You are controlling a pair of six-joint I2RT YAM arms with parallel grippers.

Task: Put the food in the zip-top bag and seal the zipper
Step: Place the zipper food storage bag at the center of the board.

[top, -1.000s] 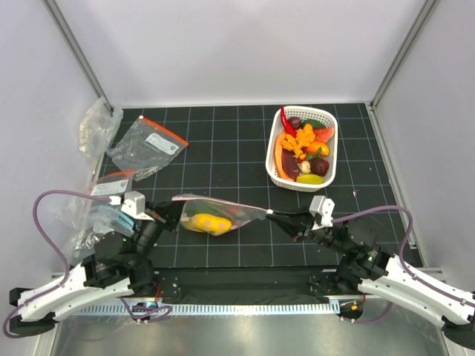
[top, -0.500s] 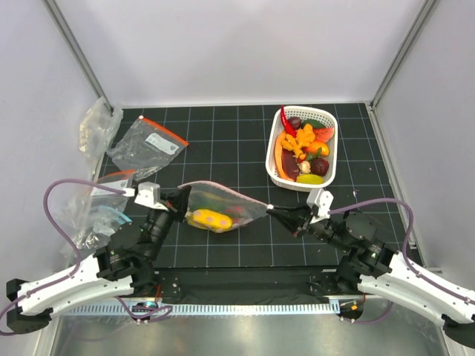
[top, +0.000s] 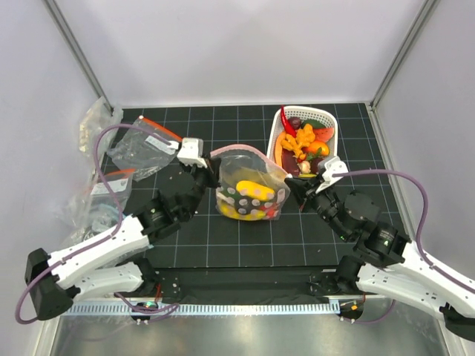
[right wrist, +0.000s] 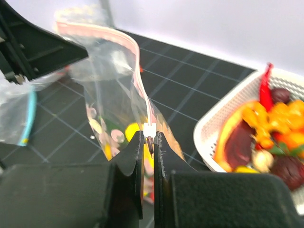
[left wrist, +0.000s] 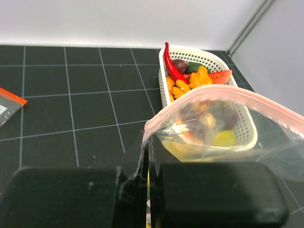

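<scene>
While pinched at both top corners, bag (top: pixel 251 194): hangs upright between the two arms, mid-table, just left of basket (top: pixel 306 109); can't tell if its bottom touches the table.
Zipper (top: pixel 237 150): pink strip arcs up from one claw to the other; sealed or not, can't tell.
Left claw (top: pixel 211 176): closed on the bag's left corner; wrist view shows the film clamped between the jaws, right where the pink strip starts.
Right claw (top: pixel 292 190): closed on the zipper at the right corner, just under a small white tab (right wrist: pixel 149 127).
Food in bag: yellow banana (top: pixel 249 184) near the middle, more coloured pieces low down, partly behind the pale dots (top: pixel 256 199).
Food in basket: red chili (top: pixel 286 121) on the left rim, with orange, yellow and dark purple pieces heaped beside it.
Spare bags (top: pixel 145 144): clear, with orange strips, lying far left, partly under the left arm.
</scene>
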